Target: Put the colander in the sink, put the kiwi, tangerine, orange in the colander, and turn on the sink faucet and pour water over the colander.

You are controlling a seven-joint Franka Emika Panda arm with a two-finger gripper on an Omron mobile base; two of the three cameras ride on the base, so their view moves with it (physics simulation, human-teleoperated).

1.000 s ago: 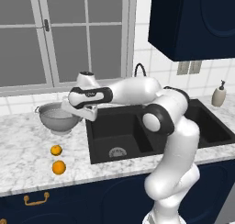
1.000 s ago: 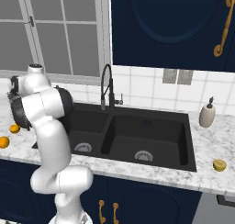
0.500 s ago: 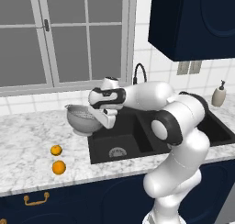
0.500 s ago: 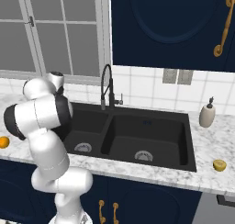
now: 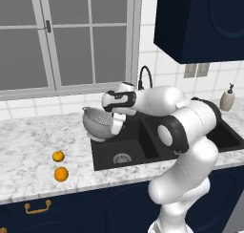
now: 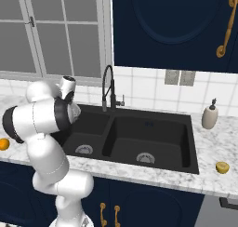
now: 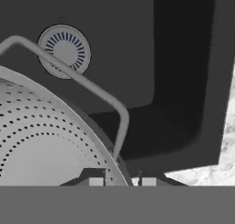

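The grey perforated colander (image 5: 96,123) hangs tilted in the air over the left rim of the black sink (image 5: 145,148). My gripper (image 5: 116,126) is shut on its right rim. In the hand view the rim of the colander (image 7: 55,140) runs between my gripper (image 7: 121,182) tips, its loop handle arching over the left basin's drain (image 7: 64,51). Two orange-coloured fruits lie on the left counter, a smaller one (image 5: 58,156) and a larger one (image 5: 61,174); I cannot tell which is the tangerine. The black gooseneck faucet (image 6: 109,87) stands behind the sink (image 6: 153,137), with no water running.
A beige soap dispenser (image 6: 210,115) stands on the counter right of the sink. A small yellowish fruit (image 6: 222,167) lies near the right front counter edge; I cannot tell whether it is the kiwi. Window and tiled wall close off the back.
The arm has swung right, carrying the colander from above the left counter to the sink's left edge. The fruits have stayed put.
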